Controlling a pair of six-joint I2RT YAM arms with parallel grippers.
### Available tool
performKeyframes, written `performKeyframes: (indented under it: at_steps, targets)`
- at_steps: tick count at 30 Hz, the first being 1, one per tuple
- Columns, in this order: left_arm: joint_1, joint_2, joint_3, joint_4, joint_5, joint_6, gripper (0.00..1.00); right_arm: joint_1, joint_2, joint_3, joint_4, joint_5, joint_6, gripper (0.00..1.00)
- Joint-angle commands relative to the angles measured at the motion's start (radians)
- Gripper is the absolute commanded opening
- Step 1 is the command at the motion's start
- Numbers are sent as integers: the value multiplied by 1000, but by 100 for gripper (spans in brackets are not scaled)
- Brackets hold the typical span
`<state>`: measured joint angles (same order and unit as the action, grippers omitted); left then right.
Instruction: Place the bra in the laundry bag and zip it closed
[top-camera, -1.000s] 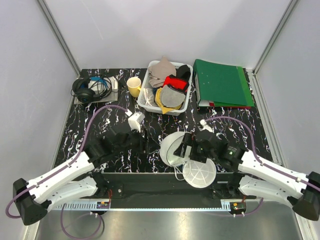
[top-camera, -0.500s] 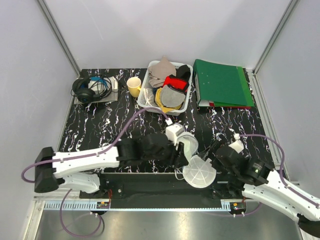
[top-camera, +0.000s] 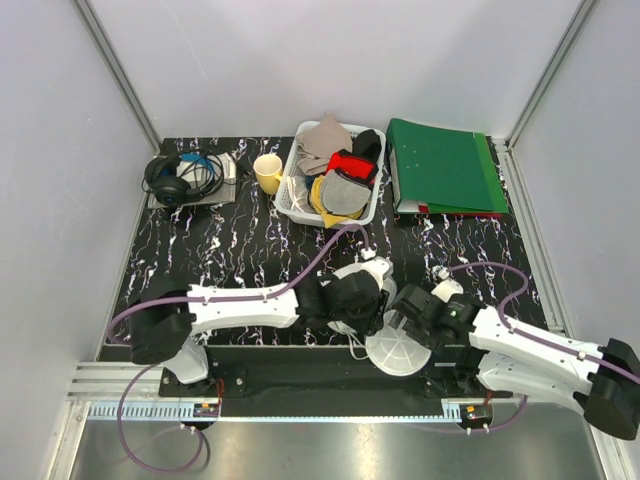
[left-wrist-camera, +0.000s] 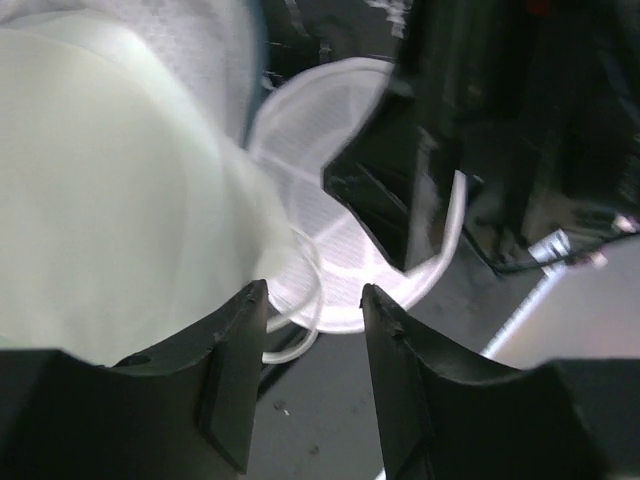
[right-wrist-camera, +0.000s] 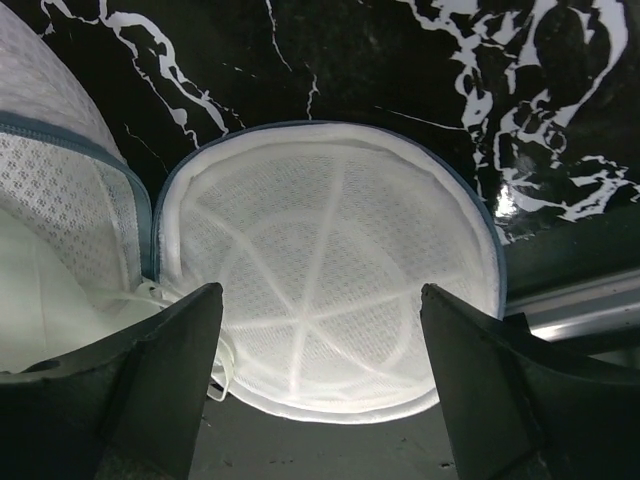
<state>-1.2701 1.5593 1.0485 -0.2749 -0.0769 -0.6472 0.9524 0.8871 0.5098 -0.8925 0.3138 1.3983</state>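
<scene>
Bra (left-wrist-camera: 110, 200) sits mostly in the open half of laundry bag (right-wrist-camera: 60, 190) at near edge of table (right-wrist-camera: 400, 60), with lid flap (right-wrist-camera: 330, 260) lying flat beside it. Strap loop (right-wrist-camera: 218, 375) spills out by the hinge; tuck it 1st or zip prob snags. L gripper (left-wrist-camera: 313, 292) is parted narrow, nothing pinched, right at the strap. R gripper (right-wrist-camera: 320, 290) is wide, empty, over lid. Imo: L pokes strap in and holds cup down, R folds lid over by its far rim. Zip pull not visible, so locate it before closing.
</scene>
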Motion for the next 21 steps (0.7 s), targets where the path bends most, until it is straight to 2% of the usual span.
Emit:
performKeyframes:
  at_steps: [1, 4, 8, 12, 15, 18, 21]
  targets:
    - [95, 53, -28, 92, -104, -86, 44, -4, 58, 44, 79, 33, -33, 86]
    - [170, 48, -123, 123, -149, -146, 45, -3, 99, 53, 171, -17, -106, 86]
    - [202, -20, -258, 151, -184, -239, 45, -3, 222, 99, 276, -94, -258, 87]
    - [209, -181, -402, 149, -279, -339, 46, 0, 439, 221, 364, -198, -381, 89]
    - [209, -292, -490, 114, -320, -384, 46, 8, 539, 297, 430, -264, -432, 89]
    - [209, -399, -550, 76, -354, -408, 47, 9, 569, 341, 437, -275, -444, 89]
    - [209, -494, -571, 57, -354, -394, 47, 11, 534, 319, 429, -278, -415, 90]
